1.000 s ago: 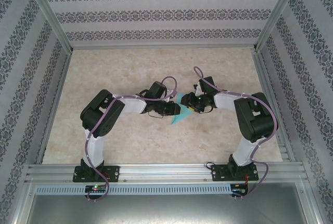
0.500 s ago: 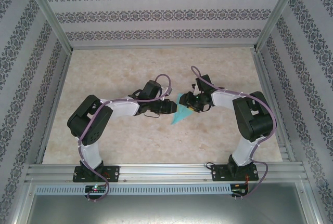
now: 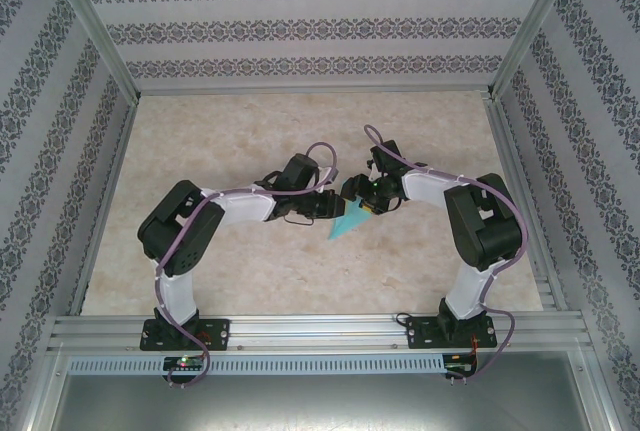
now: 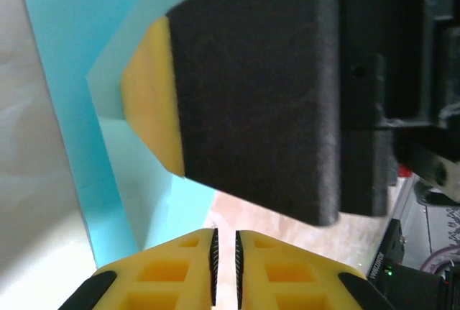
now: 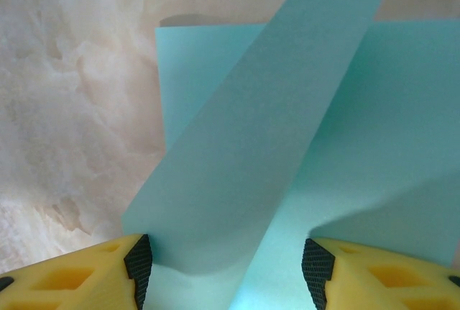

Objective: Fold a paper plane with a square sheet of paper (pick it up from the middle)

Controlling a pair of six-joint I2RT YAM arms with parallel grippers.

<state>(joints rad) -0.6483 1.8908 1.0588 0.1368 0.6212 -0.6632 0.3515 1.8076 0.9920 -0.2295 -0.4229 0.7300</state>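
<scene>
Square sheet of paper [image 3: 343,224] lies centrally on the counter [image 3: 250,141], partly folded, tip toward 7 o'clock. One flap [image 5: 266,130] rises between the spread right fingers [image 5: 93,270], which straddle it without pinching. At its 9 o'clock, the left fingers [image 4: 180,267] sit nearly pressed together, raised clear of the paper.

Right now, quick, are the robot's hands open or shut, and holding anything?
Left gripper: nearly shut, nothing seen between its jaws.
Right gripper: open, a raised flap of the teal paper between its jaws, not pinched.
</scene>
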